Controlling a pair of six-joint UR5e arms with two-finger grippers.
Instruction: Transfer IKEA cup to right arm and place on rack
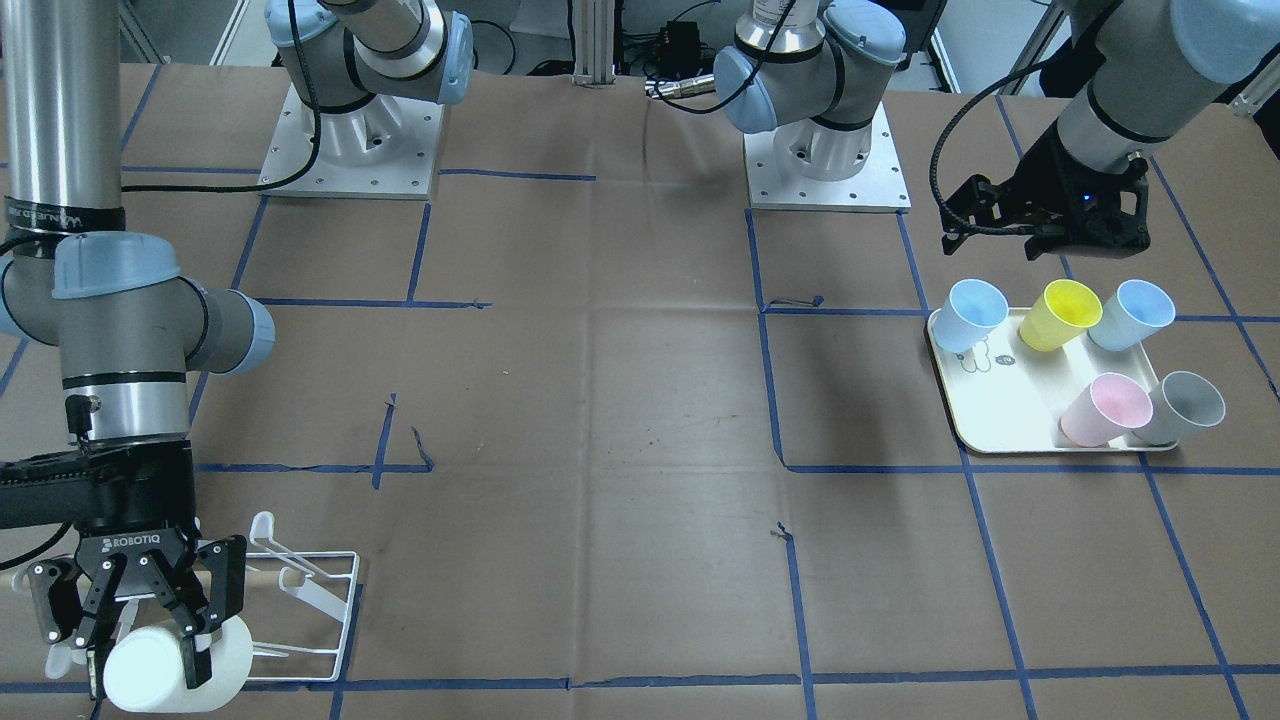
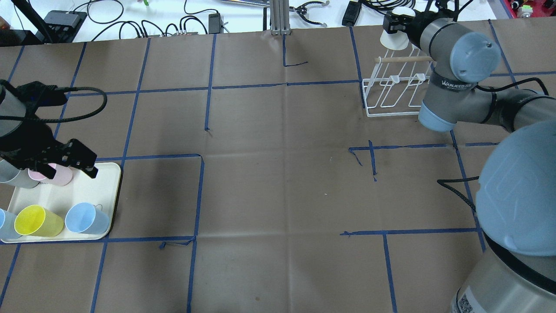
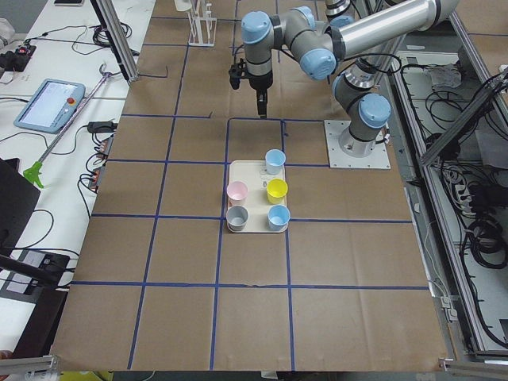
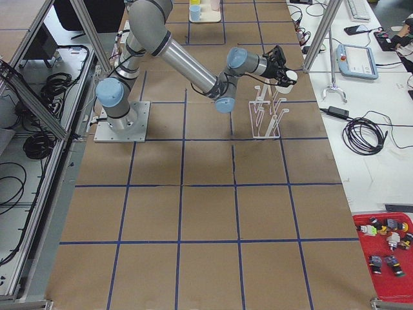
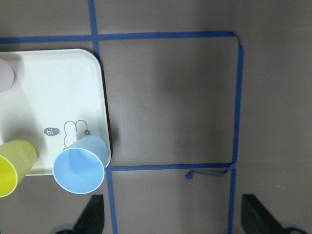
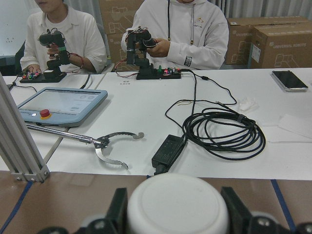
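My right gripper is shut on a white IKEA cup, held tilted with its base outward at the far end of the white wire rack. In the overhead view the gripper holds the cup just beyond the rack and its wooden dowel. The right wrist view shows the cup's base between both fingers. My left gripper hangs open and empty beside the cream tray; its fingertips show wide apart in the left wrist view.
The tray holds several cups: two pale blue, a yellow, a pink and a grey. Both arm bases stand at the robot side. Operators, cables and a tablet are on a white bench beyond the rack.
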